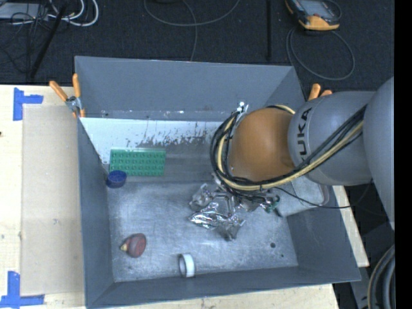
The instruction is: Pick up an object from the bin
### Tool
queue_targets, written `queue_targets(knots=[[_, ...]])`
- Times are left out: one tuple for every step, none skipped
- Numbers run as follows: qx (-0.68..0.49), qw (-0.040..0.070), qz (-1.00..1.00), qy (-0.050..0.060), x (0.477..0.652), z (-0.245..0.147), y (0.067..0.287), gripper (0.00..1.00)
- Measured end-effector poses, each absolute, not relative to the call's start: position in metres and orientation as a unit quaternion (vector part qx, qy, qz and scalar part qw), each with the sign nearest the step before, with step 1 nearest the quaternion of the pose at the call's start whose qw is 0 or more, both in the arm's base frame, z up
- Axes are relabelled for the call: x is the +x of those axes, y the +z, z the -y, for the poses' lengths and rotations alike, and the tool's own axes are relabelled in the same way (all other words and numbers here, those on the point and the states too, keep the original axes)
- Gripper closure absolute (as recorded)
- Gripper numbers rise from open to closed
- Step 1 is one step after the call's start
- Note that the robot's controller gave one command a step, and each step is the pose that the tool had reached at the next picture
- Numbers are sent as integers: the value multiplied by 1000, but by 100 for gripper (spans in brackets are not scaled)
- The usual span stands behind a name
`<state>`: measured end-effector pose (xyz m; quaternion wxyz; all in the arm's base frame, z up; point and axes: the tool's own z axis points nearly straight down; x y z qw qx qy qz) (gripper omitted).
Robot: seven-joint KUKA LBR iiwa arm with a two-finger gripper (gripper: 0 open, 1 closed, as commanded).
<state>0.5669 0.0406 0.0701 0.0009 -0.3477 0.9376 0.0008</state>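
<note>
The gripper (235, 212) sits low on crumpled foil (205, 219) right of the bin's (193, 85) centre; whether it grips cannot be told. A green plate (137, 162) and blue cap (116, 179) lie left.

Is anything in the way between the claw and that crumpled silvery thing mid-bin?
Nothing visible. The claw sits right at the crumpled silvery thing; the green studded plate, blue cap, reddish lump and white ring lie apart, toward the view's left.
</note>
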Motion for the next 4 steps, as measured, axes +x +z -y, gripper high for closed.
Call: queue_targets(knots=[[-319, 5, -948, -1, 585, -43, 152, 0], [-400, 0, -916, 1, 590, -19, 72, 0], [-400, 2, -917, -1, 592, -19, 75, 100], [-402, 4, -916, -1, 587, -15, 200, 100]])
